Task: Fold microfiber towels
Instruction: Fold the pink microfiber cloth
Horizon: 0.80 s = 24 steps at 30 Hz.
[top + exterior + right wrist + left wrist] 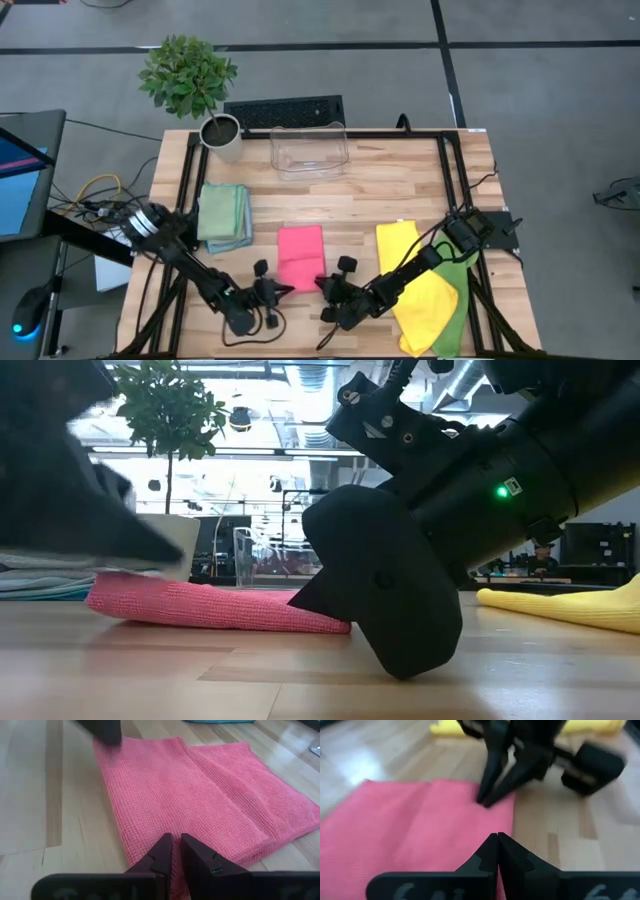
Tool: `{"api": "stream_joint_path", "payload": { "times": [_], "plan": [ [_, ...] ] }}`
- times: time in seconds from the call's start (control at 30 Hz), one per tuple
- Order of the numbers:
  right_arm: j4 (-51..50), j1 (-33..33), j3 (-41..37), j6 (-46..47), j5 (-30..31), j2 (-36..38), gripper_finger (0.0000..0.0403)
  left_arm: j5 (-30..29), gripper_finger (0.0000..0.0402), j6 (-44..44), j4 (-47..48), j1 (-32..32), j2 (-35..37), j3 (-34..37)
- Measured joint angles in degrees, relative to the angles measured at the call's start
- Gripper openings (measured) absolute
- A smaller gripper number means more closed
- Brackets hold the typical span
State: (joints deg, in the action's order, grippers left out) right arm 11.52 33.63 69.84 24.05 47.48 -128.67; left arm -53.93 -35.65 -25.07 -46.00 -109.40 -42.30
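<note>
A: High view first: where is the pink towel (300,256)?
B: It lies flat on the wooden table (380,190), near the front edge and about midway across, folded into an upright rectangle. To its left sits a stack of folded towels (224,215), pale green on top with teal edges showing beneath. To its right a yellow towel (418,285) lies spread out loosely over a lime green towel (452,300).

A: How does the pink one look up close?
B: The right wrist view shows a fine knitted microfiber texture and a lengthwise fold line where one layer overlaps another. In the low view it is a low, soft pad with rounded edges.

A: And the claws?
B: The left gripper (497,851) is clenched, its fingers pressed together with nothing between them, at the towel's front left corner. The right gripper (176,851) is at the front right corner, over the towel's edge; its fingers stand a narrow slit apart, and I cannot tell whether they pinch any cloth.

A: Any writing or labels?
B: None that can be read. A clear plastic bin (309,150), a potted plant (192,85) and a keyboard (284,111) sit at the back.
</note>
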Motion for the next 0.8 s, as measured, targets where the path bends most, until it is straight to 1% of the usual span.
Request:
{"api": "stream_joint_path", "payload": {
  "times": [0.13, 0.23, 0.37, 0.4, 0.47, 0.53, 0.6, 0.67, 0.73, 0.8],
  "plan": [
    [-0.59, 0.02, 0.0, 0.0, 0.04, 0.03, 0.0065, 5.33, 0.0, -2.21, 1.82, 0.94, -5.09, -2.97],
    [-0.98, 0.68, 0.01, -0.54, 1.02, 0.27, 0.0065, 5.72, 0.0, -5.35, 2.49, 0.86, -6.51, -4.08],
    [-0.81, 1.99, -0.15, -4.41, 4.17, 2.21, 0.0065, 5.71, 0.0, -6.55, 3.05, 0.44, -6.65, -4.22],
    [0.34, 2.32, -0.15, -5.54, 5.03, 2.64, 0.0065, 5.71, 0.0, -6.77, 3.05, 0.41, -6.65, -4.22],
    [5.89, 2.71, -0.07, -9.14, 5.2, 2.85, 0.0065, 5.81, 0.0, -7.28, 3.11, 0.41, -6.65, -4.22],
    [10.96, 2.59, -0.07, -12.92, 4.13, 2.7, 0.0065, 5.83, 0.0, -7.33, 3.13, 0.41, -6.67, -4.2],
    [15.67, 1.61, 0.08, -14.63, 0.77, 1.34, 0.0065, 5.58, 0.0, -7.29, 3.15, 0.39, -6.72, -4.2],
    [16.73, 0.54, -0.17, -14.92, -1.64, 0.03, 0.0065, 5.31, 0.0, -7.29, 3.09, 0.35, -6.76, -4.2],
    [17.64, -0.41, 0.02, -12.76, -3.94, -1.83, 0.0065, 5.44, 0.0, -7.29, 3.09, 0.35, -6.76, -4.2],
    [16.13, -0.79, -0.15, -10.57, -4.15, -3.31, 0.0065, 5.48, 0.0, -7.11, 2.51, 0.35, -6.76, -4.14]
  ]
}}
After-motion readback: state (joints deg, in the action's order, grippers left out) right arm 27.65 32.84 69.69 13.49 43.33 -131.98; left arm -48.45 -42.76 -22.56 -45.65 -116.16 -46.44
